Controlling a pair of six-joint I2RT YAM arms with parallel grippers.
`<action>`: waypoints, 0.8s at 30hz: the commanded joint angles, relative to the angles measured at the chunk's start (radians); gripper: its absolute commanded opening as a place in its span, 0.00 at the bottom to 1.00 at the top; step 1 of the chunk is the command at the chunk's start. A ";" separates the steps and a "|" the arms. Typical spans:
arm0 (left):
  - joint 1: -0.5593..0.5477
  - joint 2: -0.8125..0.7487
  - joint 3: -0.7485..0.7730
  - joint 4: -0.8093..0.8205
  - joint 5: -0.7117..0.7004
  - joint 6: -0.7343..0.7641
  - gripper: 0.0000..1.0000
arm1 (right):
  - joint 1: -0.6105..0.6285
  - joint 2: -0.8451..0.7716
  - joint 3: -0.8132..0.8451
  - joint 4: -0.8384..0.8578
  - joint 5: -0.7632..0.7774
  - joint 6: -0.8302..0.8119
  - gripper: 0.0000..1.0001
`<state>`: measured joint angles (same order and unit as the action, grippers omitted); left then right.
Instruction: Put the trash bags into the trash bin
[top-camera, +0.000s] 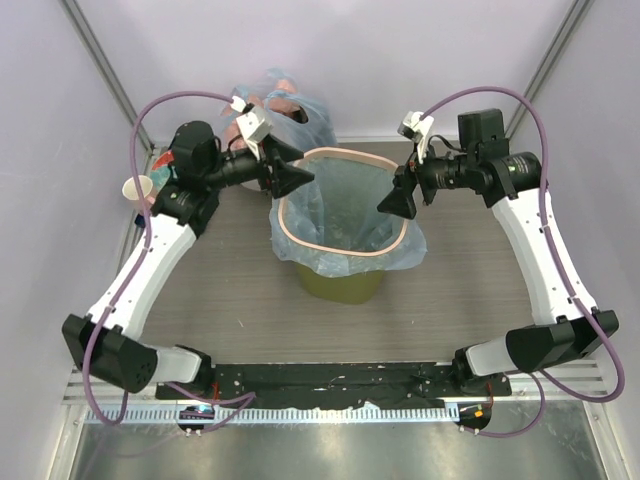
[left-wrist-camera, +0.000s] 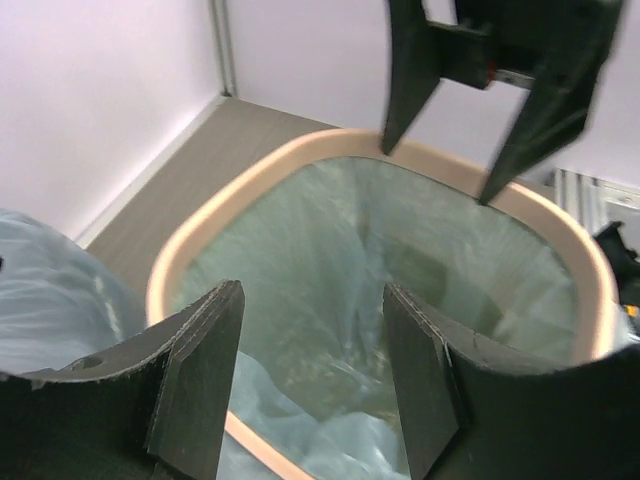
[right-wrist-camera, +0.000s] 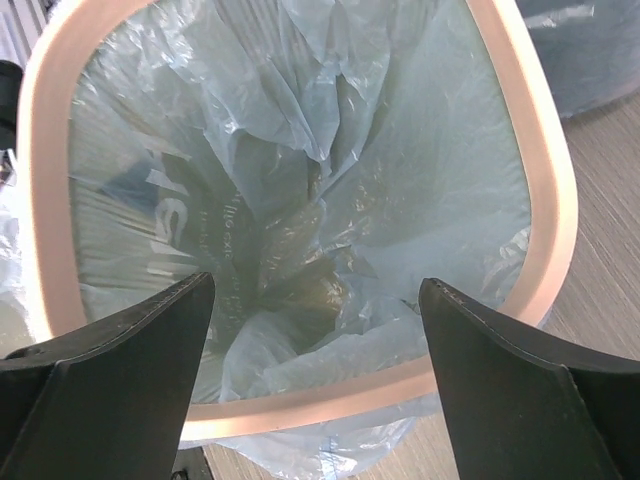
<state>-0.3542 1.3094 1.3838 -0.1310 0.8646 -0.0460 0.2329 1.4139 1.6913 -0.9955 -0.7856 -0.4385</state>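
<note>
Bag (top-camera: 345, 215) lining the bin (top-camera: 340, 287), its mouth folded over the rim with slack hanging at 4 o'clock; left tool (top-camera: 295, 178) at 10 o'clock and right tool (top-camera: 397, 203) at 3 o'clock, both open, empty and about equally near.

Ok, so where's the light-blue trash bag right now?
In the middle of the top view, the light-blue trash bag lines the olive-green trash bin, its edge hanging outside, between the left hand and the right hand.
</note>
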 joint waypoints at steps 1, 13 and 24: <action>-0.002 0.091 0.027 0.232 -0.088 -0.041 0.61 | -0.003 -0.041 0.057 0.003 -0.081 0.030 0.89; -0.005 0.254 0.011 0.248 -0.203 0.012 0.43 | 0.051 -0.178 -0.268 0.060 0.019 -0.103 0.52; -0.026 0.168 -0.125 0.134 -0.240 0.136 0.39 | 0.060 -0.191 -0.348 0.107 0.102 -0.160 0.48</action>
<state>-0.3729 1.4738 1.2781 0.0952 0.6277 0.0166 0.2928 1.2083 1.3632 -0.7929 -0.7776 -0.5793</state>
